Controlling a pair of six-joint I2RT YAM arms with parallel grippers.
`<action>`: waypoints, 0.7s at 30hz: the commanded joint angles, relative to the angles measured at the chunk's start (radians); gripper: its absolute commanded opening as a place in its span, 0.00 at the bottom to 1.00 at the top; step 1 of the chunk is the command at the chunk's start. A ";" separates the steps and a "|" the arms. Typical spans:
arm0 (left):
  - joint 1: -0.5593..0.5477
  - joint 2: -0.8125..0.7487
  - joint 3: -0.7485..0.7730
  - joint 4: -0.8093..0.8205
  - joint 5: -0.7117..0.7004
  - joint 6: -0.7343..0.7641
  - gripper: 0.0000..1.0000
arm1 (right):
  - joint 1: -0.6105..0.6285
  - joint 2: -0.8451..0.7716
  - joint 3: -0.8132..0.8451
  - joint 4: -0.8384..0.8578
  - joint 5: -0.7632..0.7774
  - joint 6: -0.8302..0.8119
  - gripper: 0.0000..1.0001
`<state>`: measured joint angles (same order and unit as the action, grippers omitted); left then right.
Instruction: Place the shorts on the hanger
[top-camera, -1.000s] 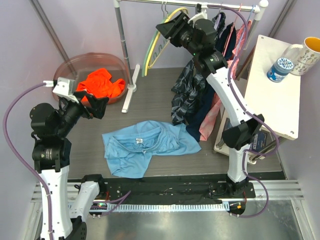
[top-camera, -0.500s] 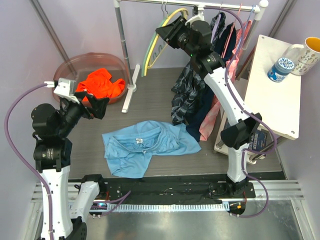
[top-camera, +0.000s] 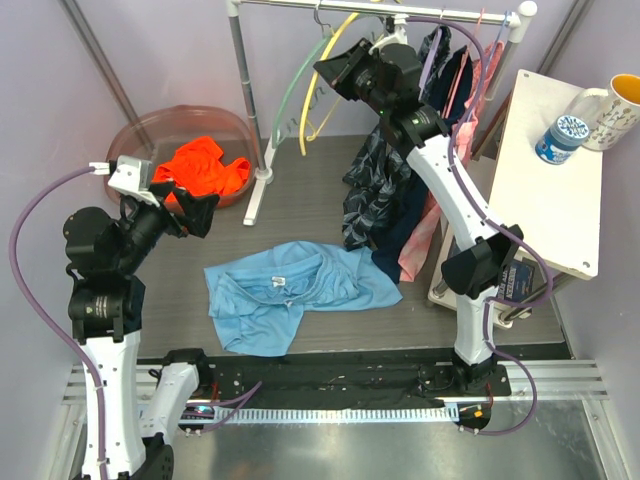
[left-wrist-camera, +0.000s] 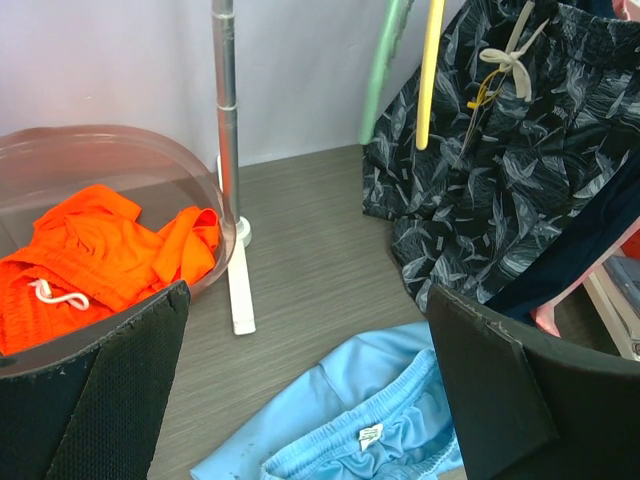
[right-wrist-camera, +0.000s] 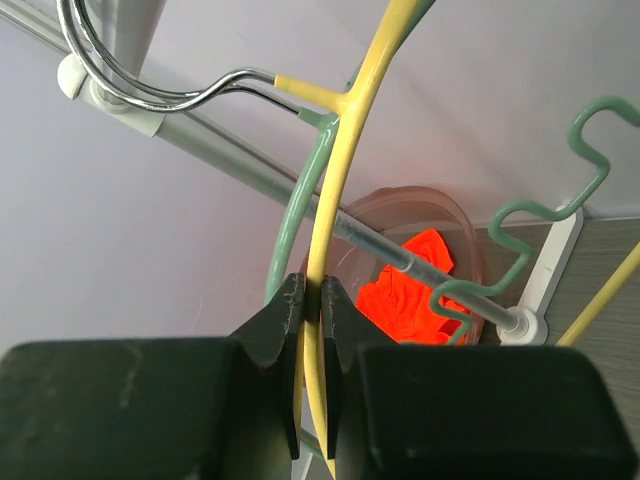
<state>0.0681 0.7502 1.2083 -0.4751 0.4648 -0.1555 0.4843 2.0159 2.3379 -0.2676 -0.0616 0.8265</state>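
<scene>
Right gripper: jaws clamped on one arm of the large yellow plastic arched hanger, which is hung on the grey metal rail at 12 o'clock. The right arm is stretched high and forward. The light sky-blue fabric shorts are spread on the dark table, well apart at that gripper's 6 o'clock, long axis 9-to-3. Left gripper: jaws wide apart, empty, nearer; shorts at its 4 o'clock.
</scene>
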 joint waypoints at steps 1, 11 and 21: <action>0.007 -0.006 -0.003 0.055 0.020 -0.019 1.00 | -0.001 -0.037 0.008 0.045 -0.009 -0.001 0.06; 0.007 -0.005 -0.001 0.059 0.032 -0.027 1.00 | -0.001 -0.066 0.008 0.087 -0.073 -0.009 0.01; 0.006 -0.006 -0.004 0.061 0.035 -0.027 1.00 | -0.003 -0.097 -0.034 0.198 -0.098 -0.026 0.01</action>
<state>0.0681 0.7502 1.2072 -0.4614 0.4831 -0.1761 0.4843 2.0121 2.3299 -0.2245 -0.1337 0.8219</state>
